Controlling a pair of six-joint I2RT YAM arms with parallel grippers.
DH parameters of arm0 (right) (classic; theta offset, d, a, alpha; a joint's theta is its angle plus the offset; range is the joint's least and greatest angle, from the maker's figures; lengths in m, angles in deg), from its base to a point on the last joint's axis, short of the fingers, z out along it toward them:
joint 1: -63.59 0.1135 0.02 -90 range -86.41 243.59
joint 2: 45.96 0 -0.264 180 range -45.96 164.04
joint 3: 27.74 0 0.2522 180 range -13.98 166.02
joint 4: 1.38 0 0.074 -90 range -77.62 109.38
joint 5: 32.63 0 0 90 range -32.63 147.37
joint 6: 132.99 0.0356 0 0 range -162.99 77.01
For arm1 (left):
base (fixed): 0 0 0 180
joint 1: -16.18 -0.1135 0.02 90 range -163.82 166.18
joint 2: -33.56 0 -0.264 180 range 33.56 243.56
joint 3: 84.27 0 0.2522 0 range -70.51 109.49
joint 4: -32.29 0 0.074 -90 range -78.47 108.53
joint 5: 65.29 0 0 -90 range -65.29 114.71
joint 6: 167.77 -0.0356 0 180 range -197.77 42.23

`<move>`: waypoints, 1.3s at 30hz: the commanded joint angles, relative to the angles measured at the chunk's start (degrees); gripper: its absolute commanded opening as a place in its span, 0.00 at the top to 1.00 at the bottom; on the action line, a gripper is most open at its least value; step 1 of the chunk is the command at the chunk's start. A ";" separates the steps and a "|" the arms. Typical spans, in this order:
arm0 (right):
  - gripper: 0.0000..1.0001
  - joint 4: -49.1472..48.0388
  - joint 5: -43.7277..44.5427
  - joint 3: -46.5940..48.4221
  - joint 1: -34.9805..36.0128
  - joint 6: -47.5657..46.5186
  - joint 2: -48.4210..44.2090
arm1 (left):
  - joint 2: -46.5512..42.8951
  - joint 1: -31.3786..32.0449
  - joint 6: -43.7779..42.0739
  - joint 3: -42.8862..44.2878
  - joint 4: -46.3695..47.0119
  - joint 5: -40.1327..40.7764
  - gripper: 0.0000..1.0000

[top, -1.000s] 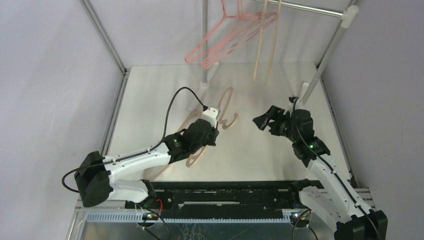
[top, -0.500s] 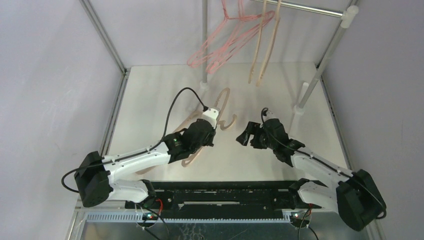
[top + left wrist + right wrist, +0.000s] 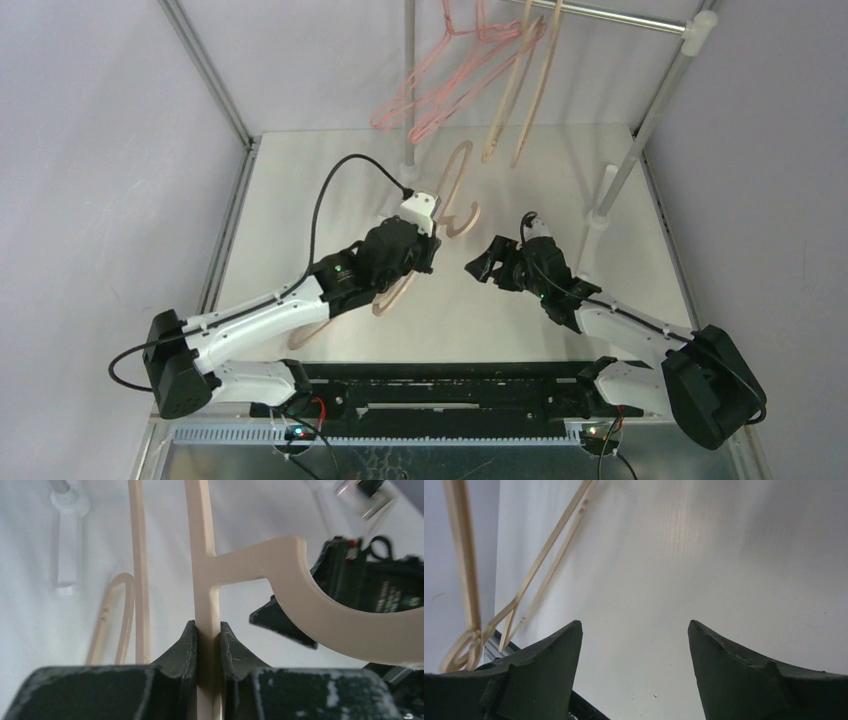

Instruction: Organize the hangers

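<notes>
A thick beige hanger is lifted off the table, tilted, with its hook pointing right. My left gripper is shut on its top bar just below the hook's stem; the left wrist view shows the bar pinched between both jaws. My right gripper hangs open just right of the hook, apart from it, with only bare table between its fingers. On the rail, pink wire hangers and two beige hangers hang.
The rack's rail crosses the top; its poles stand on white feet on the white table. A slanted frame bar borders the left side. A black base rail runs along the near edge.
My left arm has raised the beige hanger. My right arm swung left and down toward the hook, its jaws narrowing slightly. The hung hangers are swaying.
</notes>
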 commanded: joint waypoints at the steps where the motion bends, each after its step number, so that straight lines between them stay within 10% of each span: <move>1: 0.16 -2.92 1.57 -0.34 1.17 0.89 -1.97 | -1.35 -0.15 -0.91 5.39 1.68 -4.67 1.00; 19: 0.17 2.33 8.65 -7.24 1.56 0.83 -21.80 | 4.06 -0.14 -0.04 15.92 0.84 -18.71 1.00; 39: 0.21 -23.61 9.69 -14.53 14.38 4.34 -12.72 | 4.36 -0.12 -1.10 28.28 -4.93 -19.39 1.00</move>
